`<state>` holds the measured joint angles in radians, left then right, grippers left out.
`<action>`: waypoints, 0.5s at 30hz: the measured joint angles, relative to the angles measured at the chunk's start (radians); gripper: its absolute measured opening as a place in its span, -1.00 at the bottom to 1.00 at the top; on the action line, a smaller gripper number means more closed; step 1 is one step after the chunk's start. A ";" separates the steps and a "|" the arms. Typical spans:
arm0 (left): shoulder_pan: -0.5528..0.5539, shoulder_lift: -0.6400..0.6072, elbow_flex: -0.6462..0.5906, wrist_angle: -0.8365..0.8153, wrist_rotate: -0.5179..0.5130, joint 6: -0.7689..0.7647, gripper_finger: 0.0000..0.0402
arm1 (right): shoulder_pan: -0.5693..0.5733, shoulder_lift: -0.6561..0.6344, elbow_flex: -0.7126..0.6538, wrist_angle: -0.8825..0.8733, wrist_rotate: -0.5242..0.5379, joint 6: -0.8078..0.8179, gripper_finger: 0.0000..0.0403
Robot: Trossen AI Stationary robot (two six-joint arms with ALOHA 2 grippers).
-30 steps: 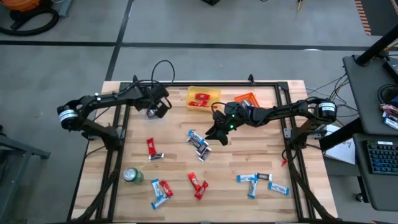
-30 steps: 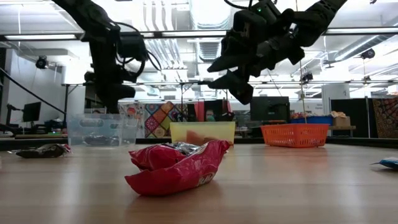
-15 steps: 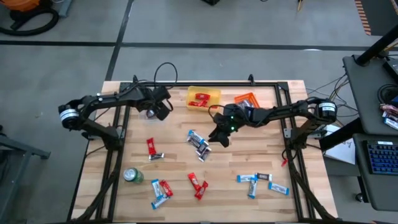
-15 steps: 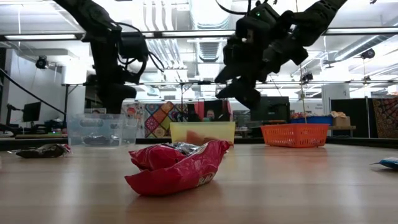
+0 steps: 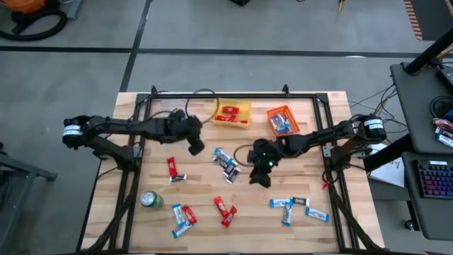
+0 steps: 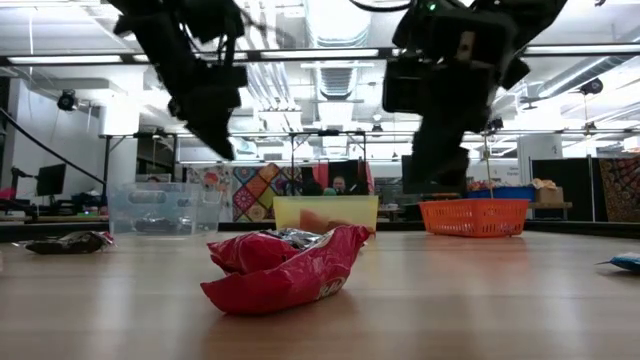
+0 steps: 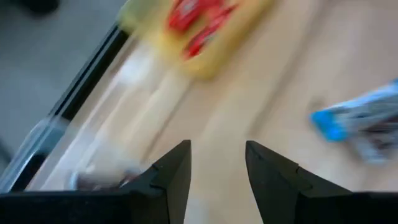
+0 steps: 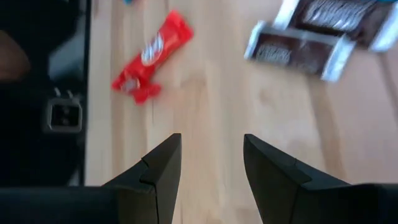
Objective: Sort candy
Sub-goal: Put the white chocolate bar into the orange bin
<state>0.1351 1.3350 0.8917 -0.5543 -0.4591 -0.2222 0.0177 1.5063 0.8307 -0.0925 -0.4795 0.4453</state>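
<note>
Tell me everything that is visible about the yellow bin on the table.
The yellow bin is a small, shallow, open-topped container that looks like plastic. It sits flat on the wooden table near the far edge, between a clear bin and an orange basket. Red-wrapped candy lies inside it. No gripper touches it.

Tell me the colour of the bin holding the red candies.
Yellow. The bin with red candies shows best in the high view, at the table's far edge.
</note>
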 joint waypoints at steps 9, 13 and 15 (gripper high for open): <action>-0.244 0.000 0.000 0.197 0.000 0.070 -0.33 | 0.143 -0.001 0.000 -0.286 0.202 -0.045 -0.21; -0.296 0.000 0.000 0.233 -0.002 0.072 -0.33 | 0.206 -0.001 0.000 -0.397 0.230 -0.045 -0.21; -0.308 0.000 0.000 0.237 -0.002 0.068 -0.33 | 0.241 -0.001 0.000 -0.432 0.245 -0.045 -0.21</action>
<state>-0.1726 1.3350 0.8917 -0.3170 -0.4610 -0.1545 0.2584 1.5048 0.8307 -0.5241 -0.2343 0.4004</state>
